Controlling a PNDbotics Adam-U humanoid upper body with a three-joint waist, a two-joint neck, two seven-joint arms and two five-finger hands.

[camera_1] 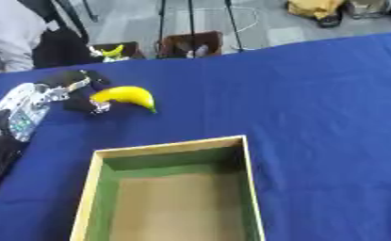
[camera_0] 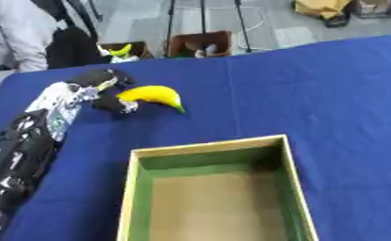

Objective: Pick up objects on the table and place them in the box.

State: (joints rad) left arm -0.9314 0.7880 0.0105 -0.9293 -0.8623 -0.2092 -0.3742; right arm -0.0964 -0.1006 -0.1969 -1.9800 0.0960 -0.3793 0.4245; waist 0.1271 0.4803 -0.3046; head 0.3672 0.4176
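Note:
A yellow banana (camera_0: 154, 95) lies on the blue table, its green tip pointing toward the lower right. My left hand (camera_0: 106, 89) is at the banana's left end, with black fingers open beside that end. The left arm (camera_0: 33, 136) runs down the left side of the left eye view. An open wooden box (camera_0: 215, 193) with green inner walls and a brown floor stands in front, near the lower edge. It holds nothing. My right hand shows in neither view.
The blue cloth-covered table (camera_0: 330, 94) stretches to the right. Beyond its far edge stand brown crates (camera_0: 200, 44) on the floor, one with a yellow thing (camera_0: 121, 50), and a person (camera_0: 17, 33) at the upper left.

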